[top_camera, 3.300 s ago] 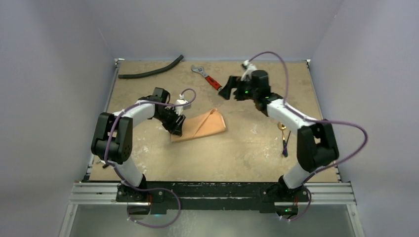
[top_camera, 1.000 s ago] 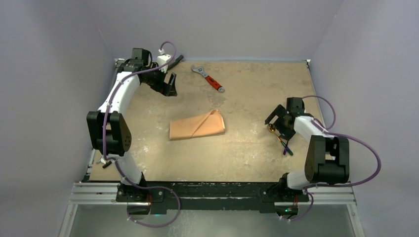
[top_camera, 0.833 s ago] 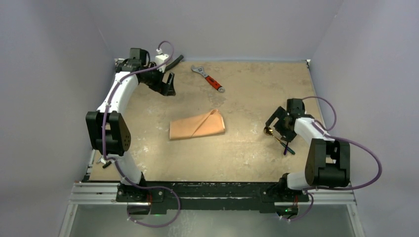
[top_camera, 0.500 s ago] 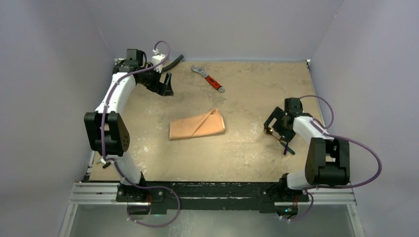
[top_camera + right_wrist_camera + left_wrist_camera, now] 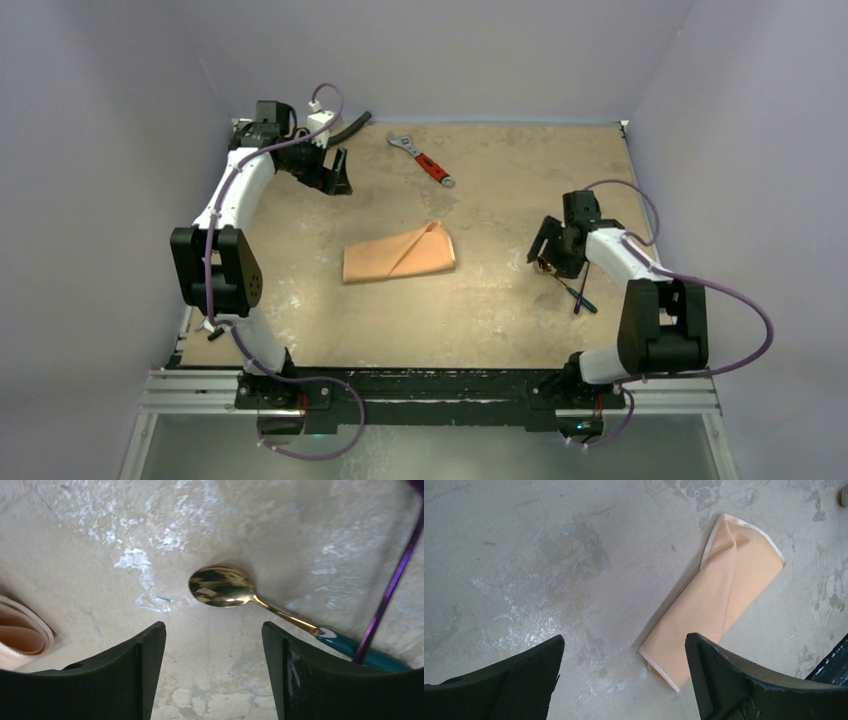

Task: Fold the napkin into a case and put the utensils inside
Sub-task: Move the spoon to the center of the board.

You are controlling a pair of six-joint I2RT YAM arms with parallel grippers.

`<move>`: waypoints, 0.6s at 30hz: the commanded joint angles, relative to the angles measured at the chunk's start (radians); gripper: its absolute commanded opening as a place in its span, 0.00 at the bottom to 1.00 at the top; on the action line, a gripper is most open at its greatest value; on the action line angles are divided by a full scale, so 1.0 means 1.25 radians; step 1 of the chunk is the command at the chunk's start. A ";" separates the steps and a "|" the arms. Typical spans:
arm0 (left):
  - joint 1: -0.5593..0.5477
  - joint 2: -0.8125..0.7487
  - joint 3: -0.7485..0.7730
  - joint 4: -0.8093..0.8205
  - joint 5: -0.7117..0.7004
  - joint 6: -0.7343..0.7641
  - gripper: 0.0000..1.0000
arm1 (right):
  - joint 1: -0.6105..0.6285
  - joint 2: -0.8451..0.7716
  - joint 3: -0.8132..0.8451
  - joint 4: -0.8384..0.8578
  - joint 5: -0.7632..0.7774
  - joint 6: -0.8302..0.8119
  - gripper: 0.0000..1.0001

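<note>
On the near right of the surface (image 5: 470,330), the right gripper (image 5: 543,262) hangs low over the spoon (image 5: 222,586). Its fingers (image 5: 145,660) stand apart and hold nothing, the gold bowl lying just ahead of the gap between them, which suggests it is lining up to pick the spoon up. A slim purple piece (image 5: 390,582) crosses the spoon's teal handle; it is probably a second utensil, though the view is too narrow to be sure. Toward the middle lies the napkin (image 5: 400,255), already folded into a flat layered case and well apart from the cutlery, so the spoon needs carrying across. Farther back, the left gripper (image 5: 335,178) hovers with fingers (image 5: 724,680) wide and empty, apparently parked clear of the cloth. Beyond it lie a red-handled wrench (image 5: 425,160) and a black hose (image 5: 352,121), neither of them touched.
</note>
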 commanded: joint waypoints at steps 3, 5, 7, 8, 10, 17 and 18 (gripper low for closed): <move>0.011 -0.041 -0.001 0.021 0.021 -0.010 0.89 | 0.053 0.060 0.051 -0.032 0.013 -0.043 0.76; 0.011 -0.043 -0.001 0.022 0.020 -0.009 0.89 | 0.053 0.063 0.056 -0.037 0.040 -0.052 0.80; 0.011 -0.043 -0.003 0.023 0.023 -0.010 0.89 | 0.054 0.075 0.061 -0.034 0.053 -0.056 0.79; 0.011 -0.042 -0.003 0.026 0.024 -0.011 0.89 | 0.054 0.086 0.065 -0.032 0.054 -0.056 0.76; 0.011 -0.040 -0.005 0.026 0.026 -0.014 0.89 | 0.054 0.113 0.075 -0.021 0.052 -0.056 0.64; 0.035 -0.042 -0.013 0.027 0.026 -0.015 0.89 | 0.058 0.201 0.117 0.021 0.019 -0.057 0.41; 0.036 -0.042 -0.013 0.028 0.026 -0.015 0.89 | 0.058 0.212 0.123 0.026 0.019 -0.057 0.39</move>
